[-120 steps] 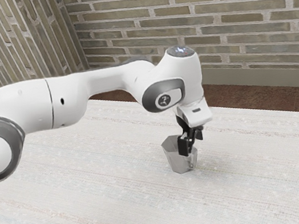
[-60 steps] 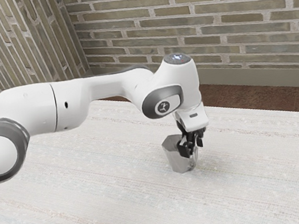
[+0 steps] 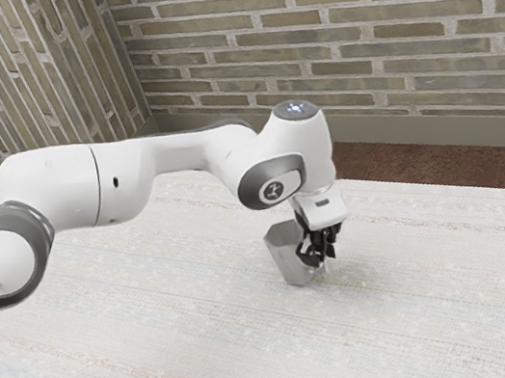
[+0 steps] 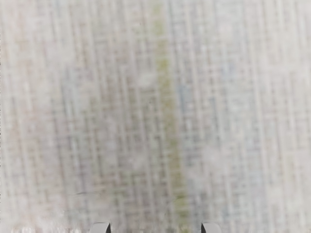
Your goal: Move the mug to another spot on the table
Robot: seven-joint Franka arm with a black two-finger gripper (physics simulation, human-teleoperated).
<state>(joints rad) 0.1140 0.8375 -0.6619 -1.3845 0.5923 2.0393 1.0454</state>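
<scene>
- Currently the mug [image 3: 285, 254] stands mouth-up, long axis close to vertical. Its wide rim is on top and its narrower base is at the bottom.
- I cannot tell which way the handle points. The side of the mug toward the exterior view's right is covered by the end effector [image 3: 318, 258].
- Mug appearance: plain grey with a dull metallic look. The walls are faceted and taper down to the base, and the inside is darker.
- Mug location: near the middle of the counter [image 3: 165, 361], directly below the arm's [image 3: 160, 166] wrist. I cannot tell whether the base touches the surface or sits just above it.
- End effector: it points straight down, black fingers drawn in narrow and pinching the mug at its side toward the exterior view's right. The fingers reach below rim level.
- Wrist view: pale woven counter surface [image 4: 155, 97] under the hand, with two fingertips [image 4: 100, 227] at the lower edge.
- Background: brick wall [image 3: 400, 26] behind the counter.
</scene>
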